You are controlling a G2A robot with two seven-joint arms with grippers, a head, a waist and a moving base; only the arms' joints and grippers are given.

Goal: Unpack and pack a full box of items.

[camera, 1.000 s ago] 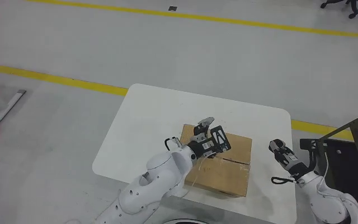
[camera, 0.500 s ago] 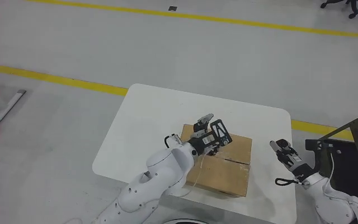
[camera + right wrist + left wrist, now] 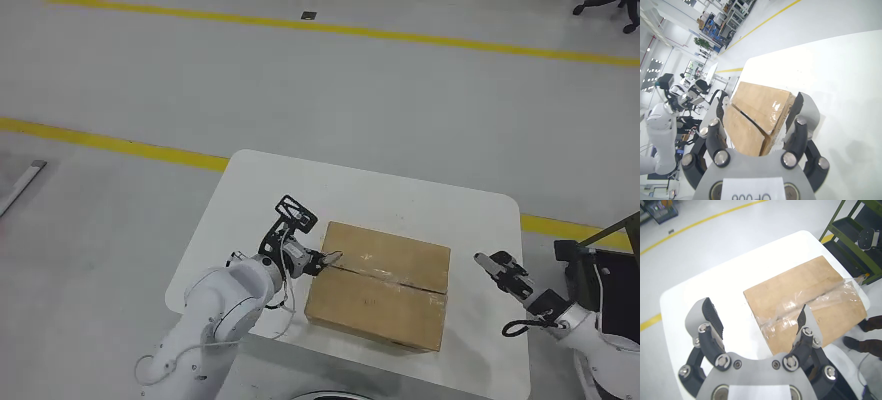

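Note:
A closed brown cardboard box (image 3: pixel 378 285) lies on the white table (image 3: pixel 300 190). Clear tape (image 3: pixel 829 296) sits crumpled and partly lifted along its top seam. One loose end of the tape reaches up beside a fingertip (image 3: pixel 804 315) of my left gripper. My left gripper (image 3: pixel 305 238) hangs open just off the box's left end, with nothing held between the fingers (image 3: pixel 712 313). To the right of the box, my right gripper (image 3: pixel 500 268) is open near the table's right edge, facing the box's end (image 3: pixel 761 98), where the flaps gape slightly.
A green metal shelf rack (image 3: pixel 610 270) stands just past the table's right side. Bare tabletop stretches behind and to the left of the box. Yellow floor lines (image 3: pixel 110 145) run beyond the table.
My left gripper has swung from above the box's top to a spot off its left end. The right gripper has risen a little and opened.

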